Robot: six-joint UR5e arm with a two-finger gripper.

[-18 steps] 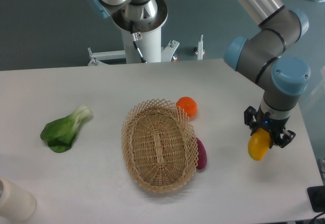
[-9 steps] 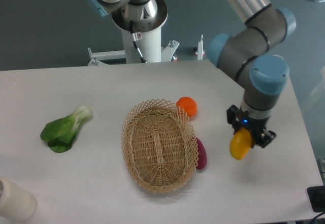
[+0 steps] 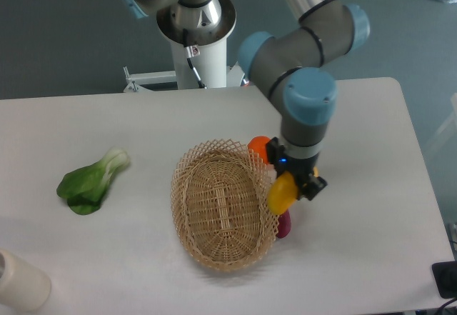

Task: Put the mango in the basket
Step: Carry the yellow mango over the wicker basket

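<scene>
The mango [image 3: 281,193], yellow shading to orange, hangs in my gripper [image 3: 292,175], which is shut on its upper end. It is held above the table at the right rim of the basket [image 3: 224,204], an oval tan wicker basket with a lattice rim in the middle of the table. The basket's inside holds nothing. The gripper's fingers are mostly hidden by the black gripper body and the mango.
A round orange fruit [image 3: 258,146] sits at the basket's upper right rim, partly behind the arm. A dark purple-red vegetable [image 3: 283,225] lies against the basket's right side, under the mango. A green bok choy [image 3: 91,181] lies at the left. A white cylinder [image 3: 20,281] stands at the bottom left corner.
The arm has swung left with the mango, from near the table's right edge to the basket's right rim. The other things have not moved.
</scene>
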